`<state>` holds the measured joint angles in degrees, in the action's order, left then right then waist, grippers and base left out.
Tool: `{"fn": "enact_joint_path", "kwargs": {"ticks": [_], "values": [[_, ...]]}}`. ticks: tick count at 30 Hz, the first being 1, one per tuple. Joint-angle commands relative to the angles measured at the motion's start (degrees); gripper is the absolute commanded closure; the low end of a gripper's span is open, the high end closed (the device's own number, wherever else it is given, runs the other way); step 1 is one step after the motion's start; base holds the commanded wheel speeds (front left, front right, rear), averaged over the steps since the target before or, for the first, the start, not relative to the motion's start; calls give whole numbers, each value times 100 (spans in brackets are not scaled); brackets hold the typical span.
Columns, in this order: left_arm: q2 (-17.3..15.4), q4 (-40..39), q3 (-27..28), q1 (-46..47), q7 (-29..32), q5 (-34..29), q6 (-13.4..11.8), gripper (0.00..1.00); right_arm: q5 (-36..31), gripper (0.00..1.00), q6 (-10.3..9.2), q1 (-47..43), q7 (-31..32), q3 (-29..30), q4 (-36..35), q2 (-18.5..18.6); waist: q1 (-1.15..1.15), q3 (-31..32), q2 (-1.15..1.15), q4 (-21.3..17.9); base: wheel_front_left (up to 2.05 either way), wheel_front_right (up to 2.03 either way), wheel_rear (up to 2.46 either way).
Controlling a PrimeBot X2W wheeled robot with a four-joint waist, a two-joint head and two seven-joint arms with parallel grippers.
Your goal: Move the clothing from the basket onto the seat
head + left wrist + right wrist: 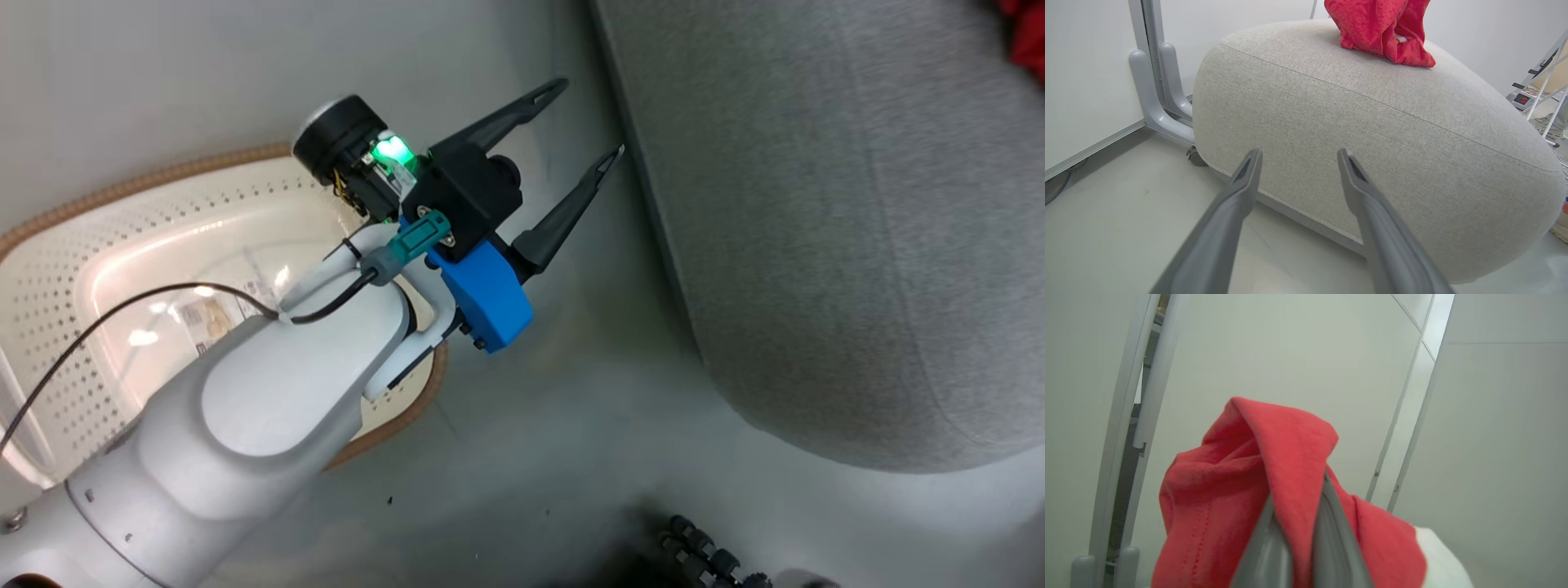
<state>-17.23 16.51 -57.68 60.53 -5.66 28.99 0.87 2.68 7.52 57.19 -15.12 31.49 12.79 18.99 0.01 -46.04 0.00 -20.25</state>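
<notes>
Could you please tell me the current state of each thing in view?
left gripper: open, empty, beside the seat.
right gripper: shut on the clothing.
clothing: bunched, pinched by the right gripper.
basket: upright, no clothing in its visible part.
seat: bunched red clothing touching its top.

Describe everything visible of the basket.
The basket is cream-white perforated plastic with a brown woven-look rim. It sits on the pale floor, left of the grey seat, apart from it. Its glossy inside looks bare but for a label. The left forearm hangs over it, hiding part.
</notes>
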Motion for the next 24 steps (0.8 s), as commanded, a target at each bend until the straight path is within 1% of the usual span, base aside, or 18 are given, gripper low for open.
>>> {"fn": "enact_joint_path", "kwargs": {"ticks": [1,3,5,13,17,20,21,22,23,24], "values": [[-61,-83,21,92,5,-44,-25,0,-25,100,-6,80,-4,68,164,100,-1,-292,0,158,0,0,0],[-127,-164,43,124,11,-58,-68,0,-79,100,-6,54,-4,106,427,177,-1,-374,0,190,0,0,0],[-162,-236,51,149,19,-82,-87,0,-121,100,-6,-1,-5,119,676,174,-1,-426,0,217,0,0,0],[-213,-383,58,166,21,-90,-170,0,-231,100,-6,-256,-4,174,1531,-88,-1,-500,0,274,0,0,0],[-220,-387,34,138,18,-74,-185,0,-262,100,-6,-383,-4,198,1743,-198,-1,-487,0,274,0,0,0],[-227,-357,25,115,-8,-46,-183,0,-278,100,-6,-481,-4,204,1758,-257,-1,-427,0,271,0,0,0],[-227,-346,26,102,-23,-39,-189,0,-272,98,-6,-505,-4,217,1731,-275,-1,-393,0,267,0,0,0],[-223,-333,28,90,-38,-25,-194,0,-274,64,-6,-534,-4,219,1692,-285,-1,-357,0,263,0,0,0],[-214,-317,27,71,-49,-9,-196,0,-277,25,-6,-582,-4,211,1646,-297,-1,-316,0,261,0,0,0],[-203,-300,24,57,-76,3,-197,0,-269,0,-6,-626,-4,209,1588,-317,-1,-269,0,259,0,0,0]]}}
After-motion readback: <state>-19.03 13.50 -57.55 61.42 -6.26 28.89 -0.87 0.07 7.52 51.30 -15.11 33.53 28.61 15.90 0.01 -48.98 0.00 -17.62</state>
